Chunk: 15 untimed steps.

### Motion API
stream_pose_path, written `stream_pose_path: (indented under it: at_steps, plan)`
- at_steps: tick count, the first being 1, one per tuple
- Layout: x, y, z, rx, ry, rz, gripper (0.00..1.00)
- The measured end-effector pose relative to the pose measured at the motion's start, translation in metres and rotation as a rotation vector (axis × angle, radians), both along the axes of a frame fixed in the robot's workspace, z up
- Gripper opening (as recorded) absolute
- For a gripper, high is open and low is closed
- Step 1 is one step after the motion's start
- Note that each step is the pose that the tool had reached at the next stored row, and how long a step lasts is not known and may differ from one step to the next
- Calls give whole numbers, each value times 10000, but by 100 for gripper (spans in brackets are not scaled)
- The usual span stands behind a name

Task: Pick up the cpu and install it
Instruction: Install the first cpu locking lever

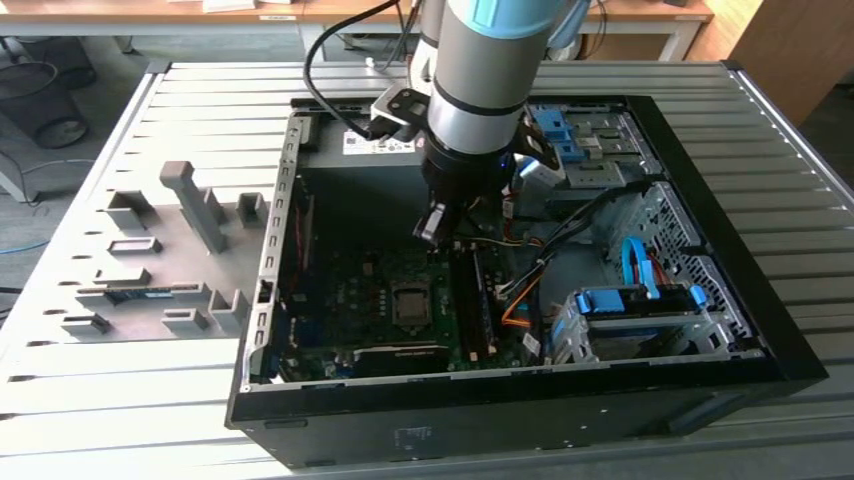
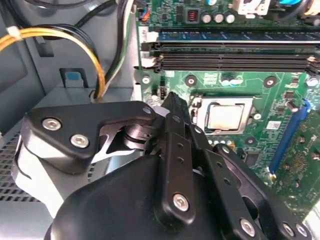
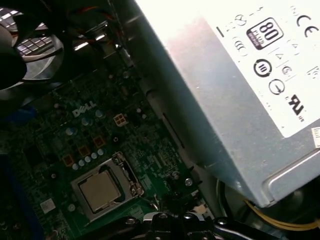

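**CPU seated in socket, tool poised above the board**

In the second wrist view the tool (image 2: 172,102) is seen with its fingers brought together, nothing held between them. Just beyond its tip, the cpu (image 2: 226,117) lies flat inside the socket on the green motherboard (image 2: 280,95). In the first wrist view the cpu (image 3: 99,189) is framed by the socket, with the grey power supply (image 3: 220,95) further off. In the exterior view the open computer case (image 1: 747,330) rests on the slatted counter (image 1: 134,400).
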State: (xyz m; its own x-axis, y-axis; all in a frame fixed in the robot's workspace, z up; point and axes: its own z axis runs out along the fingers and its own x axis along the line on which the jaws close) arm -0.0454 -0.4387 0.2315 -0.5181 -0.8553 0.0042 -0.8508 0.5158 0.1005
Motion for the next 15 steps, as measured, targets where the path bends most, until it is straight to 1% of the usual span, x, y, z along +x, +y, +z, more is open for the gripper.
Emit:
stream_pose_path:
  at_steps: [6,15]
  plan:
    - [-15,-115,0,-11,0,59,10]
    - [-27,-258,-2,-64,1,150,10]
